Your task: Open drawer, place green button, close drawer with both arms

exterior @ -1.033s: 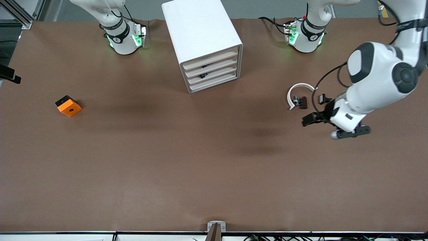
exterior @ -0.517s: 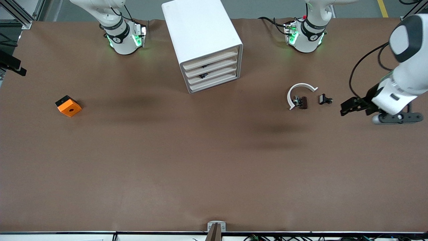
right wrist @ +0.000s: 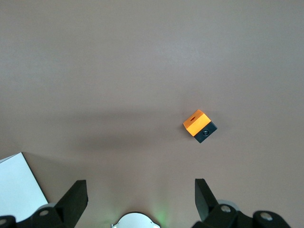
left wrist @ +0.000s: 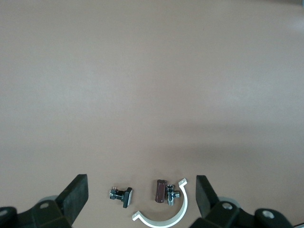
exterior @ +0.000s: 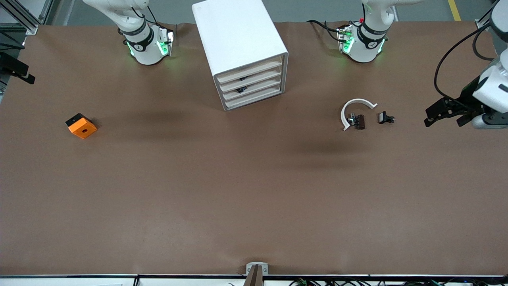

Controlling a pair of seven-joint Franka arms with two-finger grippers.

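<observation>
The left gripper hangs wide open over the table edge at the left arm's end; the drawer, upper centre of the front view, sits shut, its front toward the camera; the right gripper, equally wide, hangs over the right arm's end, seemingly farther from the drawer; the button shows nowhere.

1 cabinet w/ 4 drawers. 1 orange block. 1 white arc. 2 small dark clips. 2 arms, 2 grippers.
</observation>
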